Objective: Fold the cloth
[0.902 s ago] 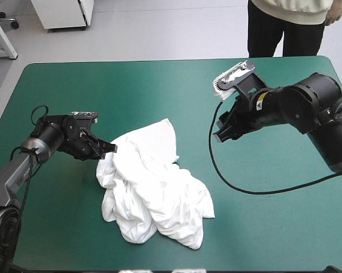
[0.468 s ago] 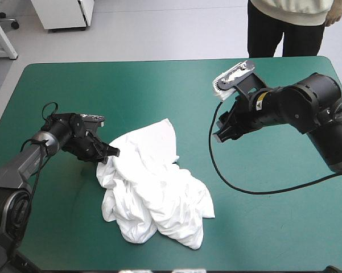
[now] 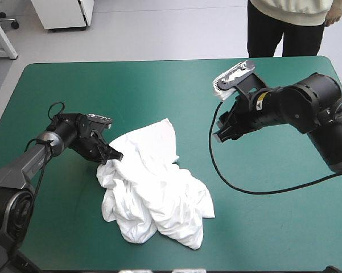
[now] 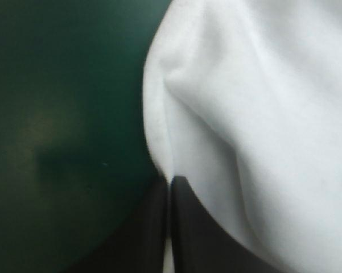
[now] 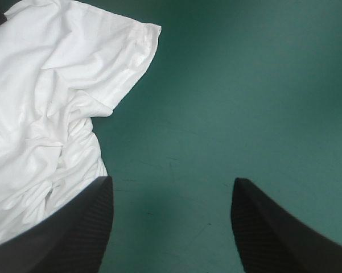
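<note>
The white T-shirt (image 3: 153,182) lies as a crumpled heap in the middle of the teal-green table (image 3: 159,85). My left gripper (image 3: 115,154) sits low at the heap's left edge. In the left wrist view its black fingers (image 4: 196,233) meet in a point (image 4: 169,182) at a fold of the T-shirt (image 4: 256,114), with a thin white strip pinched between them. My right gripper (image 3: 222,135) hangs above the cover to the right of the heap, not touching it. Its fingers stand wide apart (image 5: 171,190) over bare cover, with the T-shirt (image 5: 45,102) and a sleeve hem off to one side.
Teal-green cover (image 3: 262,222) surrounds the heap on all sides. The heap's near end lies close to the table's front edge (image 3: 159,267).
My left gripper has come down and closed on the heap's left edge. The right arm and the T-shirt have stayed put.
</note>
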`<state>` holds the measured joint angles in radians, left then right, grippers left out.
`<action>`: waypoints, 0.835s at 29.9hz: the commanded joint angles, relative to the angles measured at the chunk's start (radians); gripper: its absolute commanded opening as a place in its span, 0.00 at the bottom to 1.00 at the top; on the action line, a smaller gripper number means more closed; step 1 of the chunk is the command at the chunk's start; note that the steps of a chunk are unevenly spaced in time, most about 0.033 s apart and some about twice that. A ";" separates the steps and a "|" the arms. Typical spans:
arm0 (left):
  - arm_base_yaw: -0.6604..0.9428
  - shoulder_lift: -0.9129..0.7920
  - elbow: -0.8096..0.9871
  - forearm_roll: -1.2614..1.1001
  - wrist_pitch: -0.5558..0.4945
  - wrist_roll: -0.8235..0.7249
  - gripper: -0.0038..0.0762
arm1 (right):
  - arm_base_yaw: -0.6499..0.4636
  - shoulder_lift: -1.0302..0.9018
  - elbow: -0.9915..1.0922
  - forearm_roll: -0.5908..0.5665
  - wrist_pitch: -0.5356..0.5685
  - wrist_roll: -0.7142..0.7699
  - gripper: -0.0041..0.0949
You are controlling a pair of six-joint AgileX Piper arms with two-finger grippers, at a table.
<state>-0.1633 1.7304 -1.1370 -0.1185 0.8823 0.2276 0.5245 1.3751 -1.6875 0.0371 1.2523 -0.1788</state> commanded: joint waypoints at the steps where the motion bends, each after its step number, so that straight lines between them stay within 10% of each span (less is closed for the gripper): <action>1: -0.015 0.002 0.004 -0.039 -0.005 0.000 0.04 | -0.007 -0.030 -0.026 0.012 -0.003 0.006 0.62; 16: -0.015 -0.015 0.004 -0.024 -0.026 0.007 0.04 | 0.066 -0.030 0.584 0.160 -0.205 0.006 0.59; 25: -0.015 -0.015 0.004 -0.024 -0.020 0.007 0.04 | 0.231 0.074 0.666 0.043 -0.325 0.116 0.59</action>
<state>-0.1672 1.7220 -1.1370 -0.1113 0.8751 0.2381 0.7276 1.4407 -1.0028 0.1375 0.9719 -0.1060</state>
